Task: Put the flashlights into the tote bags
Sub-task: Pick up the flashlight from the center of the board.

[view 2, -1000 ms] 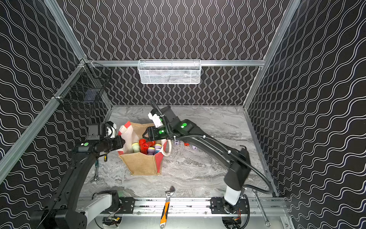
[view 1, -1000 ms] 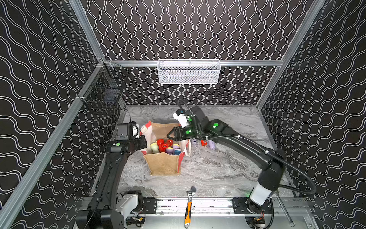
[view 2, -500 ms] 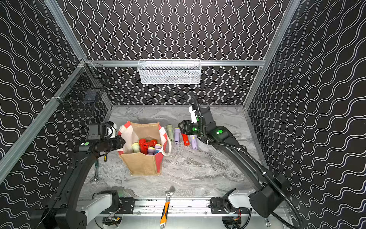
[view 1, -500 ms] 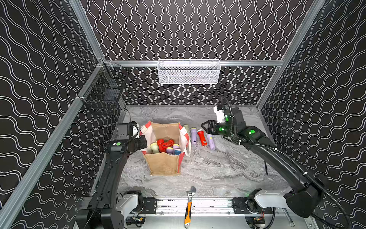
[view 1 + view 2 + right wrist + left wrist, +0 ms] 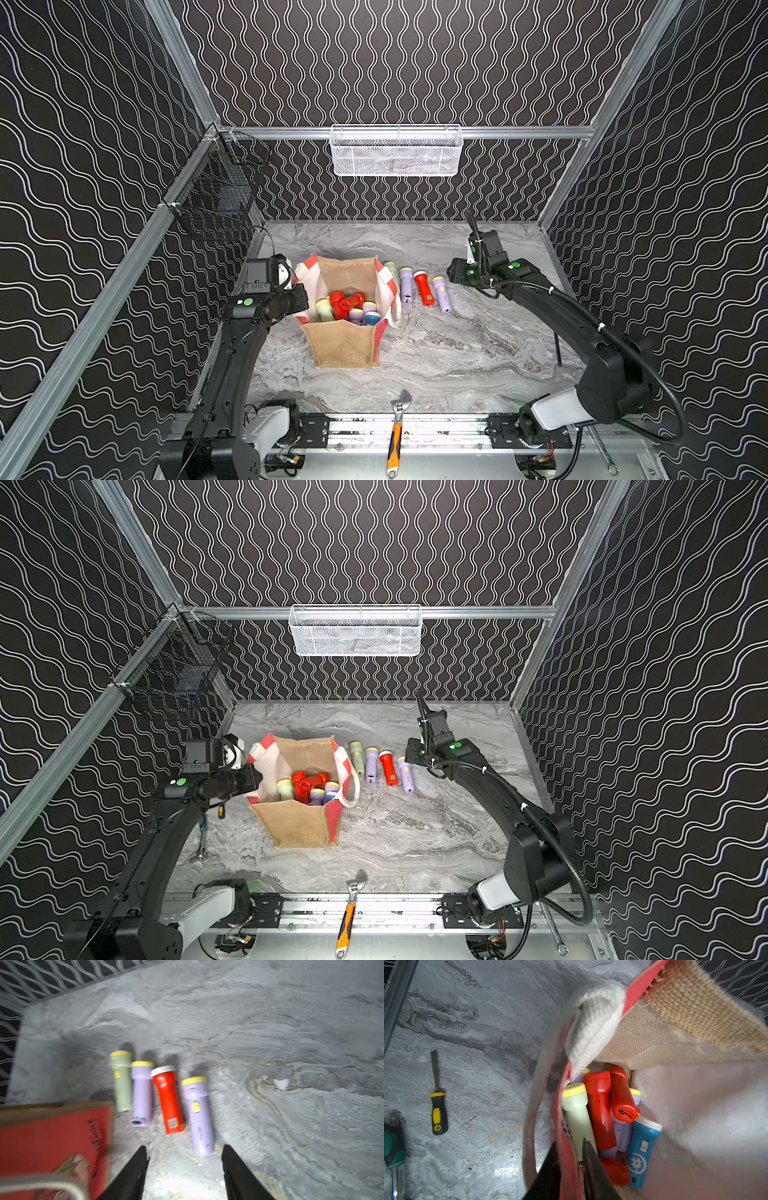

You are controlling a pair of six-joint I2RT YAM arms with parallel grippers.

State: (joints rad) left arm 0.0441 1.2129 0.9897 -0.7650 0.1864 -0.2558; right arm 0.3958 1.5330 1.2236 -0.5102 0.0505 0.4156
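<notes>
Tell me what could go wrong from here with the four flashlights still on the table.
1. The open right gripper hovers by the end lilac flashlight; closing could knock the red flashlight lying close beside it.
2. The left gripper only pinches the tote bag by its striped side panel; a slip might let the soft mouth sag.

Top views are sharp and evenly lit. My right wrist view is motion-blurred, with glare on the table (image 5: 176, 1186). In my left wrist view the near tote bag (image 5: 706, 1126) wall is out of focus.
</notes>
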